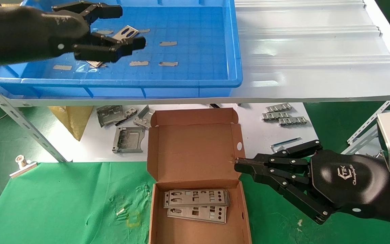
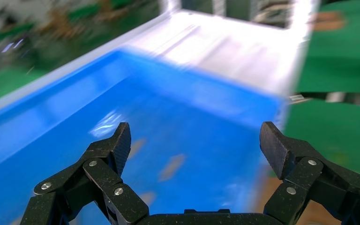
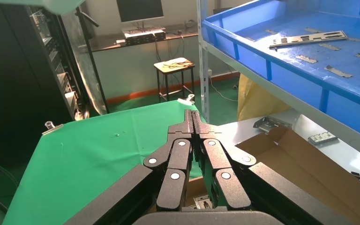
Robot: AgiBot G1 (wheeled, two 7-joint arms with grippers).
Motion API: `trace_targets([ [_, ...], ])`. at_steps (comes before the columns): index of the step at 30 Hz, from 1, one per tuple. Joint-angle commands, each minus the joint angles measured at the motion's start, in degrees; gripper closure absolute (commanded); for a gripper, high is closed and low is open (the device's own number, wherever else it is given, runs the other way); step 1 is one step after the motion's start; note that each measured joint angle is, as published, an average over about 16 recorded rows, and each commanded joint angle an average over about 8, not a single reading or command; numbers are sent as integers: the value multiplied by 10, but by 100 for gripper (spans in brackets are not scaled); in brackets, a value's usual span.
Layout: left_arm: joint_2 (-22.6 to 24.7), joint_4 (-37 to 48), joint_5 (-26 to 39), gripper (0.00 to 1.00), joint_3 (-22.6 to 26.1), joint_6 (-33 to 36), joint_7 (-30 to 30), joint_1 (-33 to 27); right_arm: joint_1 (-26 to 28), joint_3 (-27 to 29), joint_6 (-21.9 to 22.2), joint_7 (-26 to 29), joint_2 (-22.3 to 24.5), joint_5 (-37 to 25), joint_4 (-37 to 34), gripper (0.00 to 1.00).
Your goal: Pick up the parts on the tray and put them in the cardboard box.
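The blue tray [image 1: 181, 81] sits on the upper shelf. One silver punched part [image 1: 126, 32] lies in it at the left, partly hidden by my left gripper [image 1: 127, 26], which hovers over it, open and empty. The left wrist view shows my left gripper [image 2: 194, 136] open over the blurred tray floor [image 2: 122, 98]; no part shows there. The cardboard box [image 1: 195, 149] stands open below with two parts [image 1: 196, 198] stacked inside. My right gripper [image 1: 237, 166] is shut and empty at the box's right wall. The right wrist view shows my right gripper [image 3: 191, 115], the tray's part [image 3: 309, 38] and the box [image 3: 304, 161].
Grey stamped brackets [image 1: 127, 139] and ridged strips [image 1: 283, 115] lie on the lower white shelf behind the box. A white corrugated sheet [image 1: 317, 51] lies to the right of the tray. Slanted shelf struts [image 1: 19, 118] stand at the left. A metal clip [image 1: 22, 166] sits on the green cloth.
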Motion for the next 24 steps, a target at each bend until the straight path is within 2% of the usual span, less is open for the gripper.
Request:
trace_targets([
  [1, 31, 67, 48, 0, 22, -20, 3, -49, 0, 0, 0, 0, 0, 0, 0, 100],
  [5, 79, 177, 102, 0, 50, -59, 18, -106, 0, 0, 0, 0, 0, 0, 0, 100],
  [10, 129, 276, 142, 0, 69, -128, 30, -143, 0, 0, 0, 0, 0, 0, 0, 100],
  [15, 164, 335, 160, 0, 77, -186, 38, -159, 0, 0, 0, 0, 0, 0, 0, 100],
  [21, 180, 373, 165, 0, 80, -192, 40, -169, 0, 0, 0, 0, 0, 0, 0, 99],
  [23, 182, 382, 164, 0, 80, -189, 40, -171, 0, 0, 0, 0, 0, 0, 0, 91],
  [24, 183, 386, 164, 8, 80, -188, 40, -171, 0, 0, 0, 0, 0, 0, 0, 78],
])
